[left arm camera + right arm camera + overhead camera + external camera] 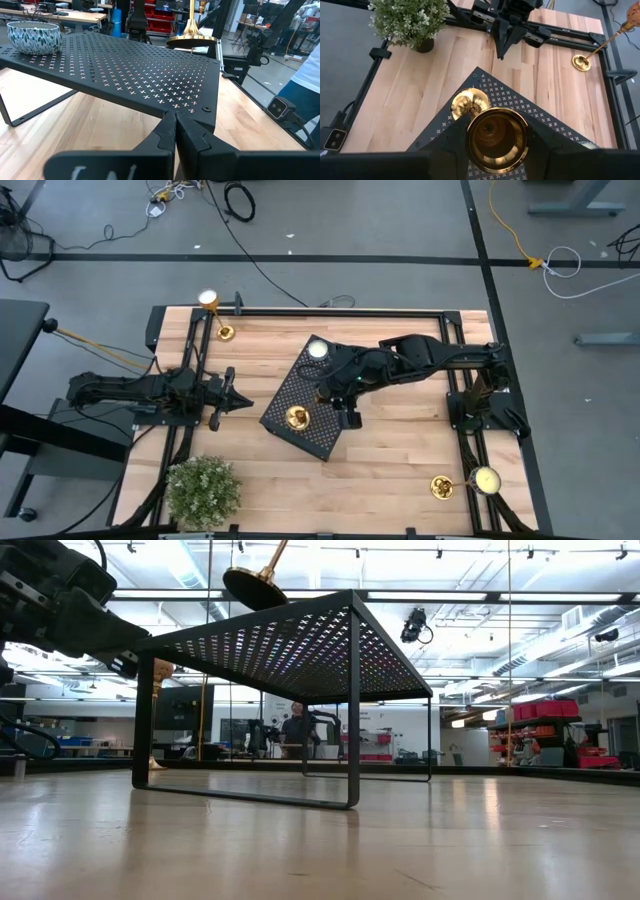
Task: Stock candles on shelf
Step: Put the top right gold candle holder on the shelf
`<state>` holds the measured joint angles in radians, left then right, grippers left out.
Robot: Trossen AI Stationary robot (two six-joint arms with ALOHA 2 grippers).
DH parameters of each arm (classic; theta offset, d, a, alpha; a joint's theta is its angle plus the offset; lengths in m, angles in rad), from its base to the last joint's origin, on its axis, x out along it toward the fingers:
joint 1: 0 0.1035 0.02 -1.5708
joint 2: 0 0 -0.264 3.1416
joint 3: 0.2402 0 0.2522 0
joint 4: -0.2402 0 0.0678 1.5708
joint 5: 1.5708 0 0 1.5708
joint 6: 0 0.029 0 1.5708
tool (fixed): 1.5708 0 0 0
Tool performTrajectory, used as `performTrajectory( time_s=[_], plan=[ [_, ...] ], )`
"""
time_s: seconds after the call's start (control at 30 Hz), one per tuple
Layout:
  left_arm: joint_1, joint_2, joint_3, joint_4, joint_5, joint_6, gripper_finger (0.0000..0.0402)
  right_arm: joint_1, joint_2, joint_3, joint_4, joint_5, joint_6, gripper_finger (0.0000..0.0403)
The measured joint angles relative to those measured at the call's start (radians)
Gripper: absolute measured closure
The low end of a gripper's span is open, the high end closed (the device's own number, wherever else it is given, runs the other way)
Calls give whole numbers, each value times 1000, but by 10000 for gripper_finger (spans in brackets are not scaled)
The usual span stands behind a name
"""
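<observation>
**Brass on black mesh: the first candlestick being set on the shelf**

Brass fills the gap between the fingers of the right gripper (496, 150). They are part-closed on the cup at the upper end of a candlestick (297, 417), and the right arm reaches in over the middle of the table (400, 460). The round foot of this candlestick is held just above the dotted top of the shelf (318, 438), towards its near end. The low view shows the stem leaning, so it does not appear to stand square yet.

A blue-and-white patterned bowl (35, 36) sits at the far corner of the same shelf. The left gripper (240, 401) waits pinched shut at the left side of the table, pointing at the shelf and well apart from it. A second candlestick (225, 332) stands at the far left corner. A third candlestick (441, 486) stands at the near right corner. A plant (203, 490) occupies the near left corner.

The step in hand is judged to be placing the first of three. The next move probably calls for bringing the stem upright, lowering the foot onto the shelf, loosening the fingers and lifting clear without knocking the tall, narrow-footed piece.

No brand or label can be read. A pale scrawl on the left gripper's body is illegible.
</observation>
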<state>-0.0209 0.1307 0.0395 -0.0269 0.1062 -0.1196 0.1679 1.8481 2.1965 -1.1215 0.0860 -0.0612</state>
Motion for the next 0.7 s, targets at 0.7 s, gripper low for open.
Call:
performTrajectory(
  time_s=[0.7],
  plan=[
    [0, 0, 0, 0, 0, 0, 387, -24, 0, 0, -30, -61, 0, 270]
  ],
)
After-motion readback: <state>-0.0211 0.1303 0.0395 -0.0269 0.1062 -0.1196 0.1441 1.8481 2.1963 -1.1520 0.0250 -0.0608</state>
